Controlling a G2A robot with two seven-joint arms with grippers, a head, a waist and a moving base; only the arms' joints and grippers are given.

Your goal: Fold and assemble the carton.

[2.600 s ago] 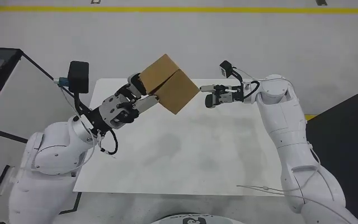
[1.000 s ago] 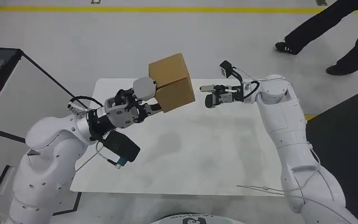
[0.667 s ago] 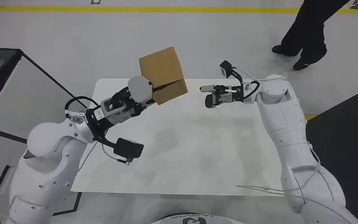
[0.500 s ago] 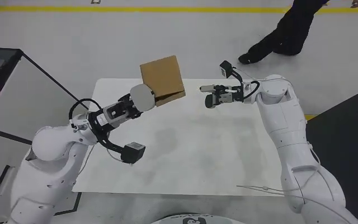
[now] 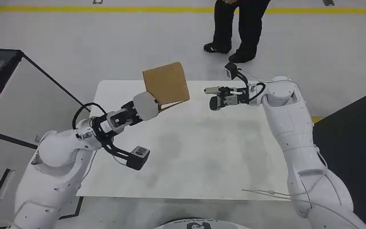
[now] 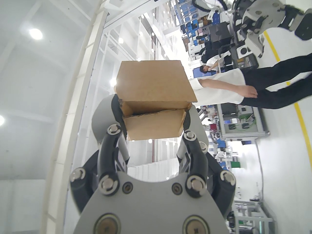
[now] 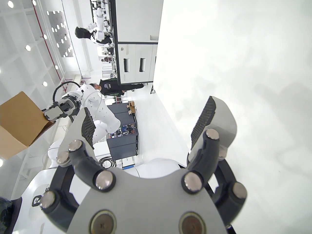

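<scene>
Carton is hanging clamped in left gripper; right gripper is gaping empty; flap, seemingly loose, needing squaring.

1. The carton is brown cardboard, dull and not shiny. Its cut edge looks rough and wavy.
2. The table is white and smooth, with a soft, dull look.
3. The right gripper looks like smooth grey metal, with shiny round screws.
4. Its pads are black and bumpy, like rubber.
5. The left gripper has the same grey metal look and shiny screws.
</scene>
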